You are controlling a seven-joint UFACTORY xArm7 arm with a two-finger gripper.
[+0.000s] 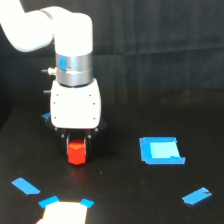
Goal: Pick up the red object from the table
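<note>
**A:** In the exterior view, where is the red block?

**B:** The red block [76, 153] sits directly under the white arm [75, 75], between the two dark fingers of the gripper [76, 141]. Its lower part shows below the fingertips; its top is tucked up between them.

**A:** So is the gripper closed on it?

**B:** The fingers stand just beside the block on either side, but the picture is too blurred to show whether they press on it. I cannot tell.

**A:** Is the block on the table?

**B:** It is low against the black table [130, 190], but whether it rests there or hangs just above, I cannot make out.

**A:** What else lies around the block?

**B:** A blue square patch [160, 150] lies well apart from the block toward the exterior view's right. Farther that way and nearer the camera is a small blue tape strip [196, 196]. Nearer the camera than the block, toward the exterior view's left, lies another blue strip [25, 186], and almost straight in front of the block is a pale sheet with blue tape at its corners [65, 212], at the bottom edge.
</note>
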